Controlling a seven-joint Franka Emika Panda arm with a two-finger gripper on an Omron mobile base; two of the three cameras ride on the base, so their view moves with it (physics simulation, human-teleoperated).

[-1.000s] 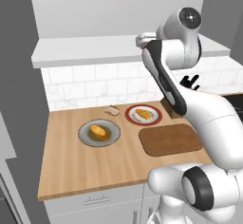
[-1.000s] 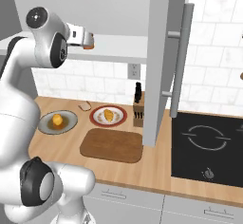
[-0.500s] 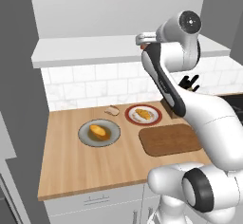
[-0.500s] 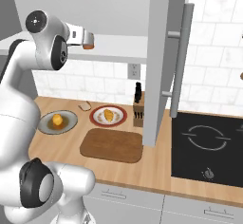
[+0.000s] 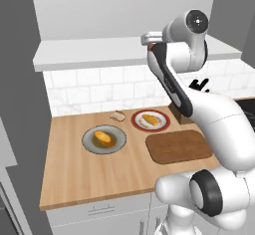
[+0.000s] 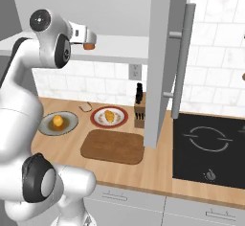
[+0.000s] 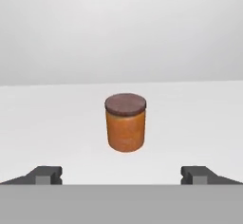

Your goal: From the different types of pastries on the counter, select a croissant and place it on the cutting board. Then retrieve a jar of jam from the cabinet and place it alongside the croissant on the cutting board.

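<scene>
Tool (image 7: 121,174) spread wide; I see jar of jam (image 7: 125,122) upright, centre frame, dead ahead between the tips, untouched

So there's two surfaces here. The counter (image 5: 74,179) is light tan wood grain, and sitting right on it you've got a grey plate (image 5: 103,140) with a rounder orange bun on top, a red-rimmed plate (image 5: 150,120) just beside it to the right, a small pale tan pastry (image 5: 118,115) lying bare on the wood behind the gap between the two plates, and the dark reddish-brown cutting board (image 5: 178,146) in front of the red plate. A knife block (image 6: 139,116) stands near the wall. Up above, the cabinet shelf slab (image 7: 57,123) has the jar of jam (image 7: 125,122) standing upright on it, lid on.
</scene>
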